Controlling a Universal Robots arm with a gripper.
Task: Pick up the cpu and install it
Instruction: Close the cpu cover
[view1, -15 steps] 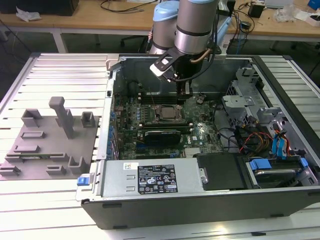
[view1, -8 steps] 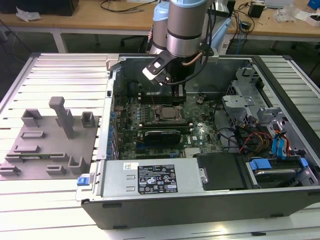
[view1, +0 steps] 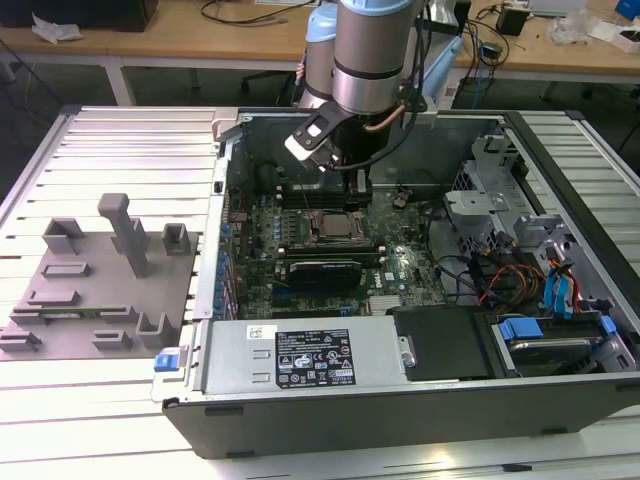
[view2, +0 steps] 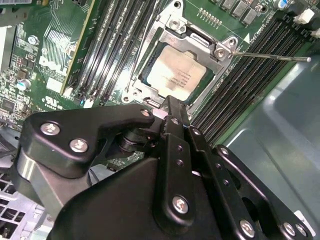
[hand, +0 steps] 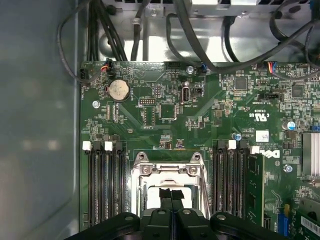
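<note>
The cpu (view2: 175, 75) is a small silvery square lying flat in the black socket with its metal frame (view2: 220, 52) on the green motherboard (view1: 400, 260). In the exterior view the cpu (view1: 335, 227) sits mid-board inside the open computer case. My gripper (view2: 172, 101) hangs just over the cpu's edge, its two black fingers pressed together and shut with nothing between them. In the first wrist view the fingertips (hand: 165, 194) cover the middle of the pale cpu (hand: 150, 196). I cannot tell whether the tips touch the chip.
Memory slots (hand: 105, 185) flank the socket on both sides. A thin socket lever (view2: 270, 56) sticks out sideways. A graphics card (view1: 320, 272), a labelled power supply (view1: 310, 358), a drive cage (view1: 500, 215) and cables crowd the case. A grey fixture block (view1: 90, 290) lies at the exterior view's left.
</note>
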